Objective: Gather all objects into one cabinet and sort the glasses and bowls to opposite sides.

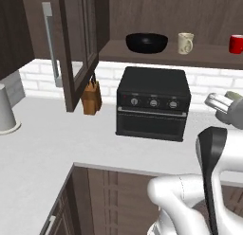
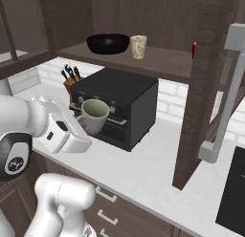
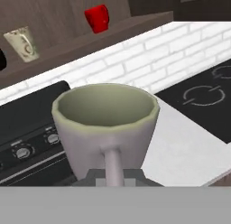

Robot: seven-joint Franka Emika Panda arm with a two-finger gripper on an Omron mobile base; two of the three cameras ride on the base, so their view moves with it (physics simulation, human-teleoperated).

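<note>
My gripper (image 2: 81, 122) is shut on the handle of a grey-white mug (image 2: 94, 115), holding it upright in the air in front of the toaster oven. In the hand view the mug (image 3: 106, 121) looms close, with its handle pinched at the gripper (image 3: 113, 175). It also shows at the right edge of the left base view as the mug (image 1: 221, 105). On the open cabinet's shelf board (image 1: 204, 57) stand a wide black bowl (image 1: 146, 42) at the left, a cream mug (image 1: 185, 43) beside it and a red mug (image 1: 236, 44) further right.
A black toaster oven (image 1: 153, 103) sits on the white counter under the shelf, with a knife block (image 1: 91, 97) to its left. An open cabinet door (image 1: 76, 44) hangs left of the shelf. A dark wood panel with a long handle (image 2: 203, 88) stands at the right. A black cooktop (image 3: 203, 94) lies beyond.
</note>
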